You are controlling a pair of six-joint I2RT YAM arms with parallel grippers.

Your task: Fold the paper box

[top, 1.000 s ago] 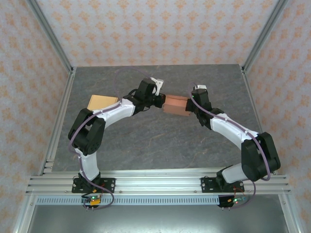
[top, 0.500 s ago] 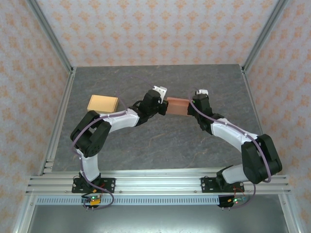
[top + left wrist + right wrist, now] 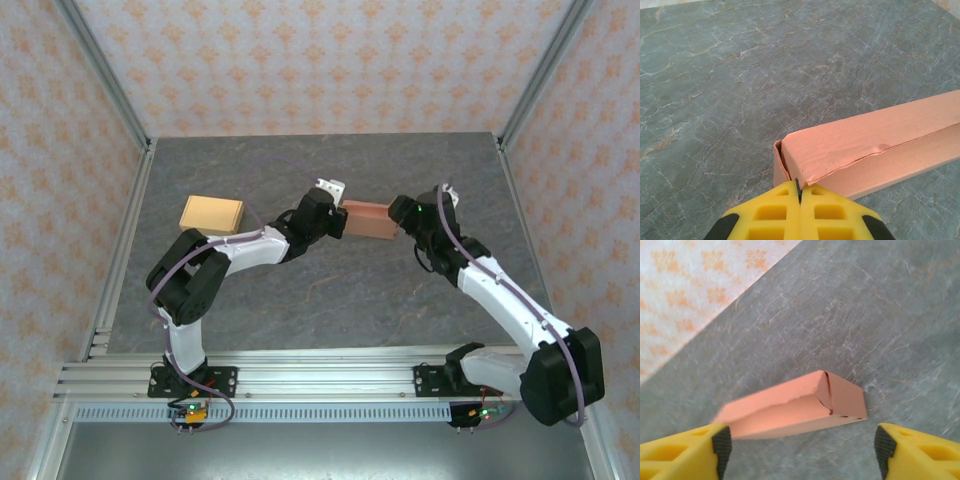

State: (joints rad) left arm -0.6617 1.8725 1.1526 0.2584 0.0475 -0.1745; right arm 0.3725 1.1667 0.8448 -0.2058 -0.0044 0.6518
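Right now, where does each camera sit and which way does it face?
Top external: fixed above and behind the bases, looking down on the grey marbled table; the left arm and right arm flank a long pink cardboard box.
Left wrist: on the left arm, looking along its yellow jaws, shut on the box's near corner.
Right wrist: on the right arm, looking down between its wide-open yellow jaws at the box's other end.
Shared: all three see the box.

Paper box (image 3: 366,219) right of second box (image 3: 211,213)
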